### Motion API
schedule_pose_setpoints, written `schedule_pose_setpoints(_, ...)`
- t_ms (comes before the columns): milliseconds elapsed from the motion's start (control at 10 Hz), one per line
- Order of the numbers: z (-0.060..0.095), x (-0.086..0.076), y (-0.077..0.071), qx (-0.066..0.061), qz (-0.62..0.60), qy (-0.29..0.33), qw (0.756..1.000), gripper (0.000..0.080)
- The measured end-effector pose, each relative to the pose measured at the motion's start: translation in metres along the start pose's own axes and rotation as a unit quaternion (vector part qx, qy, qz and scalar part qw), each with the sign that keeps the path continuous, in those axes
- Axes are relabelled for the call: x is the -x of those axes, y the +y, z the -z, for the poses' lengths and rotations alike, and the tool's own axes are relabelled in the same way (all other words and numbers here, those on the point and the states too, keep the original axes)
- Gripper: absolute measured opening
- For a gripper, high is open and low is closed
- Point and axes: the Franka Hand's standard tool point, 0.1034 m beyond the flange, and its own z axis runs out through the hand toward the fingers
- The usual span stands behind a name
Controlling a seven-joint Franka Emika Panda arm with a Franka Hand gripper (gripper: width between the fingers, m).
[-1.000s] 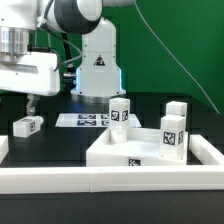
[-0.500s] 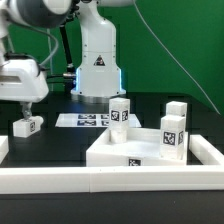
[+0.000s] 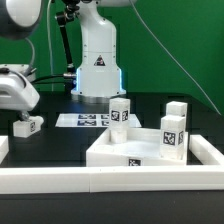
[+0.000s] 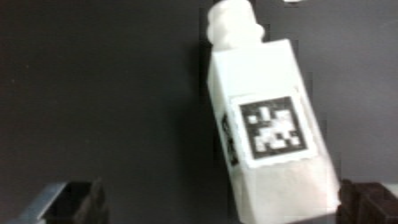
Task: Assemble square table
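Note:
The white square slab (image 3: 122, 152) with a raised rim lies on the black table at the exterior view's right. Three white legs with tags stand upright: one in the slab's back-left corner and two at its right side (image 3: 177, 110) (image 3: 171, 136). A fourth leg (image 3: 27, 125) lies on its side at the exterior view's left. My gripper (image 3: 22, 113) hangs right over this leg. In the wrist view the lying leg (image 4: 267, 110) shows its tag, and its near end sits between my open gripper (image 4: 217, 205), closer to one dark finger (image 4: 365, 198) than to the other. The fingers are apart from it.
The marker board (image 3: 85, 120) lies flat in front of the robot base (image 3: 98, 60). Long white border rails run along the front (image 3: 110, 182) and at the left edge (image 3: 3, 148). A green backdrop stands behind.
The arm has swung toward the exterior view's left and come down, so the gripper now sits over the lying leg. The parts have not moved.

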Motion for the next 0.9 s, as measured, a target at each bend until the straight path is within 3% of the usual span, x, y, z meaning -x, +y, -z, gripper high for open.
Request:
schedule_pose_setpoints(400,0.003,-0.001,-0.007,0.001,0.005,-0.107,0.994,0.0649)
schedule_pose_setpoints(900,-0.001,-0.008,-0.022,0.007,0.022,-0.100,0.995,0.0649)
